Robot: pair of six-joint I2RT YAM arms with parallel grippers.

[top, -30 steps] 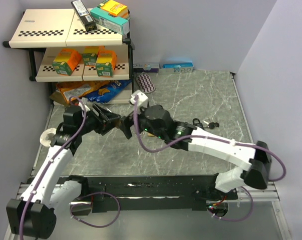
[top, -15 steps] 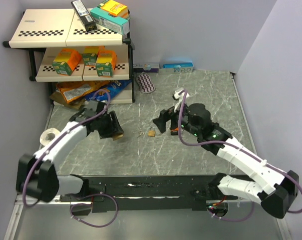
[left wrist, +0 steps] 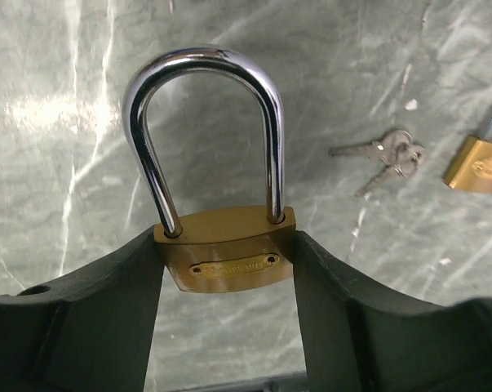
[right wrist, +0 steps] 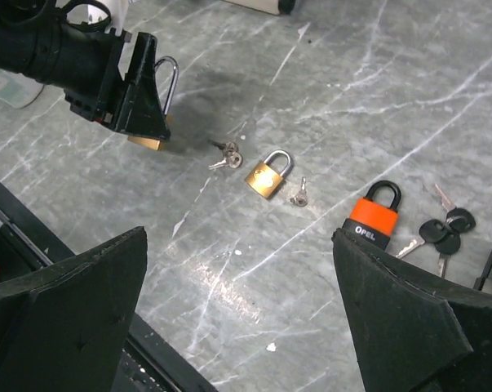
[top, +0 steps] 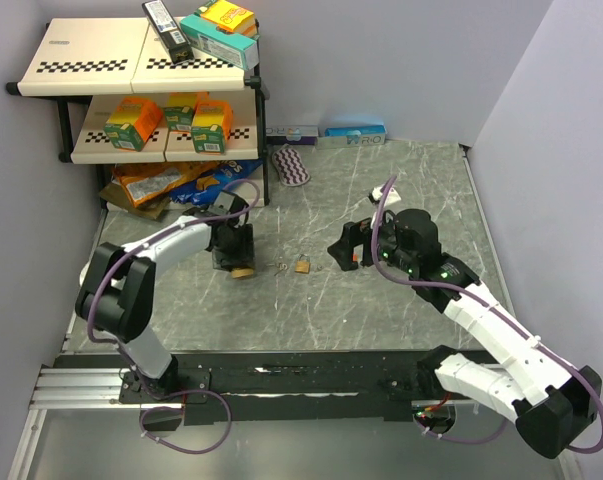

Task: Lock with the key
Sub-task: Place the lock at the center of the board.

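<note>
The left gripper (top: 233, 256), clamped on a large brass padlock with a steel shackle (left wrist: 227, 263), and the wide-open right gripper (top: 343, 250) leave a narrow gap between them. A small brass padlock (top: 302, 265) and a pair of silver keys (top: 281, 266) lie in that gap. Nearer, the grey marbled tabletop (top: 311, 320) lies bare. Far left, a black-framed shelf rack (top: 101, 65) blocks passage.
</note>
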